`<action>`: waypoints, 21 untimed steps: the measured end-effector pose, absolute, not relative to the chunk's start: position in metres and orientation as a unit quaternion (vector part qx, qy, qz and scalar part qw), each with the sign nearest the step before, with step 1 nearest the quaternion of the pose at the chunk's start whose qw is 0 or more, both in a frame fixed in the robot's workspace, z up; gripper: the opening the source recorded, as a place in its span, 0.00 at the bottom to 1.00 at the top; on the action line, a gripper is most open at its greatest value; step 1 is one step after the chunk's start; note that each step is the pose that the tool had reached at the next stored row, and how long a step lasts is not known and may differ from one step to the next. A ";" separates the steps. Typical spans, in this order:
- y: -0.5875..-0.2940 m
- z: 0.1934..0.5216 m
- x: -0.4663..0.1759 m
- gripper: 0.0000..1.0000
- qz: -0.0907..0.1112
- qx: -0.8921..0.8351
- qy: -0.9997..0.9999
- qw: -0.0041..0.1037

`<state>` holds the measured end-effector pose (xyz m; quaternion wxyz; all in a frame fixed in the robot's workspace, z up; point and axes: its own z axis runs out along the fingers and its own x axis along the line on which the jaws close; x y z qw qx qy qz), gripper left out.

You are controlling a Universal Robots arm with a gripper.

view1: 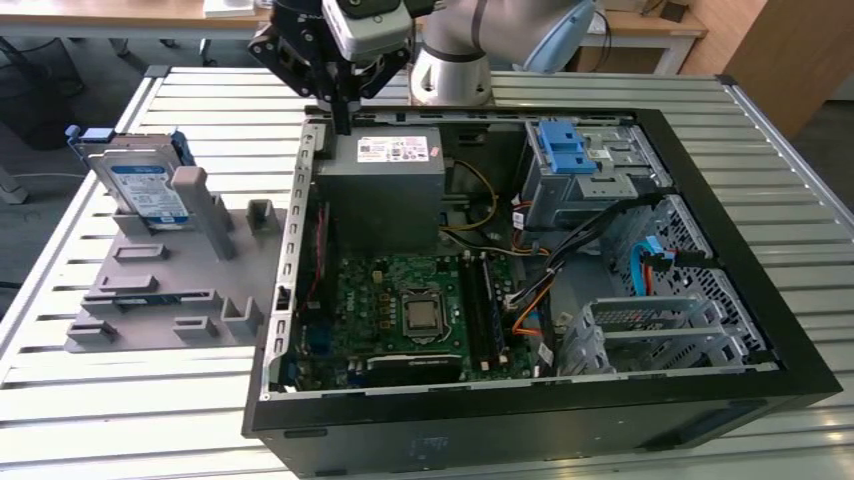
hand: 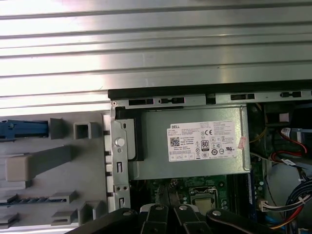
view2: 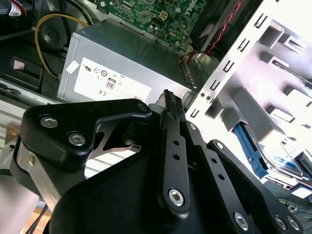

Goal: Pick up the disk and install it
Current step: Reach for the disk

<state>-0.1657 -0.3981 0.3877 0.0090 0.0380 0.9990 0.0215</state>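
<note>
presently the disk (view1: 140, 185) is stood upright in the grey holder (view1: 160, 290), edges exposed for grasping, at eight o'clock from the gripper (view1: 343, 122), which is closed, empty, by the power supply (view1: 384, 175).

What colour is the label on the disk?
White and blue; the disk shows best in the exterior view.

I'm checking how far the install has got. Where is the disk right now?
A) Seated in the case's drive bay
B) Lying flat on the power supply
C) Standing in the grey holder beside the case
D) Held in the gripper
C: the disk stands upright in the grey holder at the exterior view's left of the open case, while the gripper hangs shut and empty over the case's rim by the power supply.
</note>
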 end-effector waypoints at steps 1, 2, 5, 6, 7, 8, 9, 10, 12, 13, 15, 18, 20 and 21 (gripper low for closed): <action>-0.398 0.388 -0.166 0.11 0.022 0.038 0.999 0.009; -0.398 0.388 -0.166 0.11 0.022 0.038 0.999 0.009; -0.398 0.387 -0.167 0.11 0.022 0.038 0.999 0.009; -0.398 0.387 -0.167 0.11 0.022 0.038 0.999 0.008; -0.397 0.387 -0.167 0.11 0.022 0.038 0.999 0.008; -0.397 0.387 -0.168 0.11 0.022 0.038 0.999 0.008; -0.397 0.387 -0.168 0.11 0.022 0.038 0.999 0.008; -0.397 0.387 -0.169 0.11 0.022 0.038 0.999 0.008; -0.397 0.387 -0.169 0.11 0.022 0.038 0.999 0.008; -0.396 0.387 -0.170 0.11 0.022 0.038 0.999 0.008; -0.396 0.387 -0.171 0.11 0.022 0.038 0.999 0.008; -0.395 0.387 -0.173 0.11 0.022 0.038 0.999 0.007; -0.394 0.387 -0.173 0.11 0.021 0.038 0.999 0.007; -0.394 0.387 -0.174 0.11 0.022 0.038 0.999 0.007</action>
